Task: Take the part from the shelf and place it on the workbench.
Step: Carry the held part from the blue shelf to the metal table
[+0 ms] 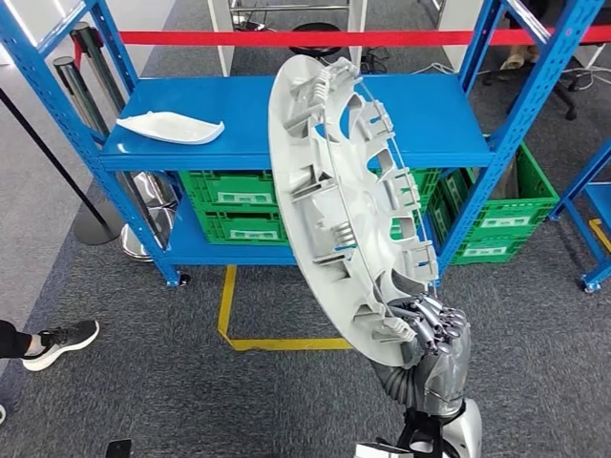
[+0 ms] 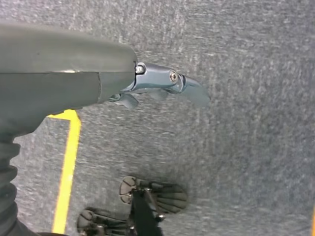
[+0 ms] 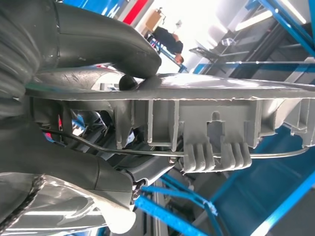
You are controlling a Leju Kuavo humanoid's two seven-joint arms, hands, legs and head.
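Head view shows the right hand (image 1: 432,329) gripping the rim of the grey wheel cover (image 1: 339,200), lifted clear in front of the blue shelf (image 1: 238,119), so pickup looks done and placing on a workbench remains.

The right hand (image 3: 74,118) holds the edge of a big grey part (image 3: 208,113). The thumb (image 3: 122,46) presses on one side and dark fingers (image 3: 108,177) on the other. A thin wire (image 3: 148,152) runs along the part's ribs. Blue shelf bars (image 3: 178,196) are behind.
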